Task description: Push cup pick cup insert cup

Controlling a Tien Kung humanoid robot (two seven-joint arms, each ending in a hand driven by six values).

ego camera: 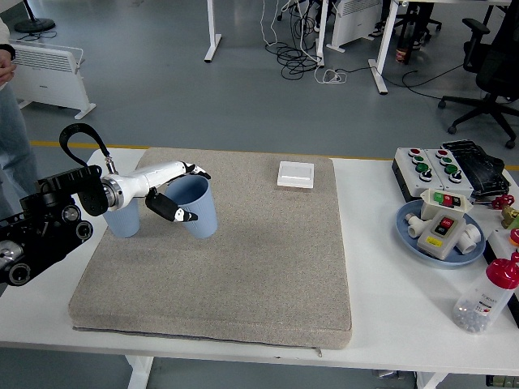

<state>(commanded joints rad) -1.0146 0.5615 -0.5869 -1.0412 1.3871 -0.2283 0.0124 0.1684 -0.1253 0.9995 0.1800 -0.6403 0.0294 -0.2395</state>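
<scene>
A robotics lab or workshop: a white table (381, 324) topped with a grey mat (243, 267), industrial push-button boxes (442, 166) at its right end, and beyond it a grey floor with loose cables (300, 57), desk legs (212, 32), an office chair (491, 73) and a white heater (49, 73).

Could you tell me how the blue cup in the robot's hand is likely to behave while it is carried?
The blue cup looks thin-walled and empty, so probably light. It already tilts in the left hand, pinched at the rim, so it may swing or slip. Its smooth tapered wall probably gives little grip.
</scene>
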